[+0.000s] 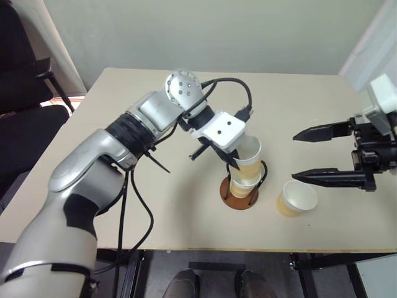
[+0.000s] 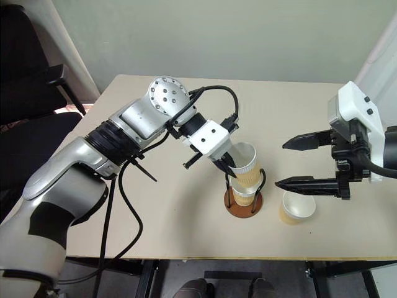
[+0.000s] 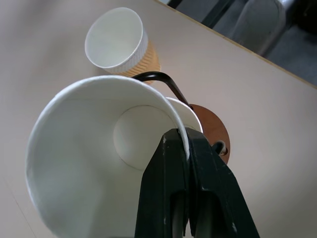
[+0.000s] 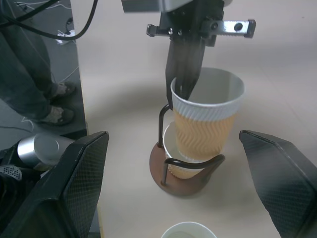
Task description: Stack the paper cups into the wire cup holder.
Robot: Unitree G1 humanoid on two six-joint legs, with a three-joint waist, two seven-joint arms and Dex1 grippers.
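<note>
The wire cup holder (image 1: 239, 198) stands on its reddish-brown disc near the table's front edge. One paper cup (image 4: 179, 167) sits upright inside its black loops. My left gripper (image 1: 232, 162) is shut on the rim of a second paper cup (image 1: 249, 155). That cup is tilted, and its bottom dips into the cup in the holder. A third paper cup (image 1: 296, 198) stands upright on the table just right of the holder. My right gripper (image 1: 294, 157) hangs open above and right of that cup, holding nothing, its fingers pointing toward the holder.
The beige table (image 1: 124, 205) has its front edge close to the holder. A black chair (image 1: 25, 93) stands off the table's left side. A person's legs (image 4: 29, 74) show beside the table in the right wrist view.
</note>
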